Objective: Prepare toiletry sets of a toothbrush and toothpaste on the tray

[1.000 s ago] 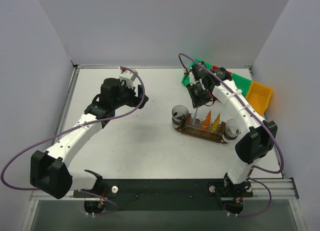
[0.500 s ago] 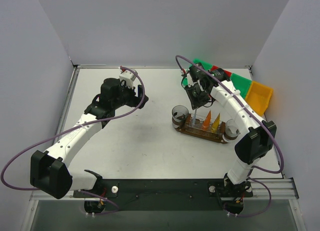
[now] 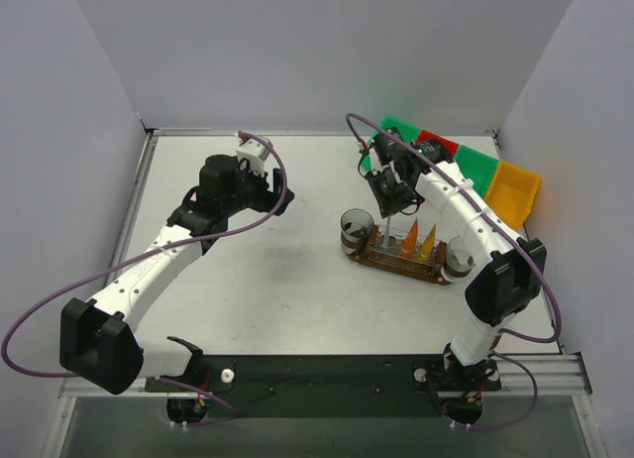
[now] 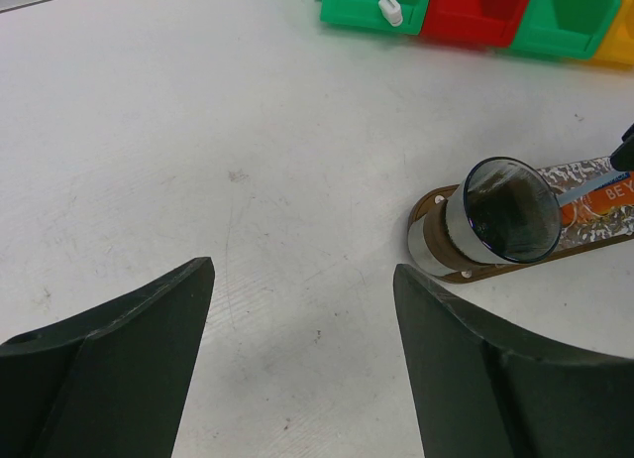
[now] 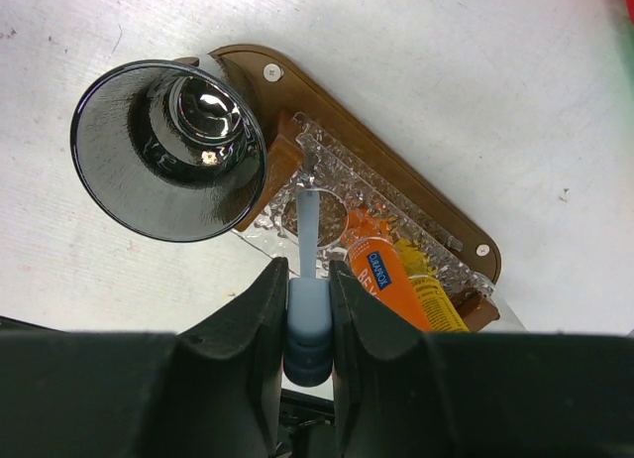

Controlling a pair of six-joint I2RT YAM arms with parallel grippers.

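Tray [image 5: 386, 171], dark brown wood, lies on the table [image 3: 277, 280] near the right edge, midway between the near and far edges. A dark glass cup [image 5: 168, 151] stands at its left end. An orange tube [image 5: 381, 280] and a yellow tube [image 5: 436, 304] sit side by side in its clear holder [image 5: 297, 212]. Right fingers [image 5: 260, 309] are clenched on a light blue-grey toothbrush [image 5: 308, 230], upright above the holder. Left fingers [image 4: 149, 319] are released, above bare table left of centre.

1. The left arm [image 3: 149, 265] and right arm [image 3: 461, 208] have white links between bulky black joint housings.
2. A purple cable [image 3: 285, 188] loops loosely along each arm.
3. The left claw [image 4: 302, 275] and right claw [image 5: 307, 270] have broad, matte, dark fingers.
4. A small white connector block [image 3: 253, 149] sits at the left wrist.
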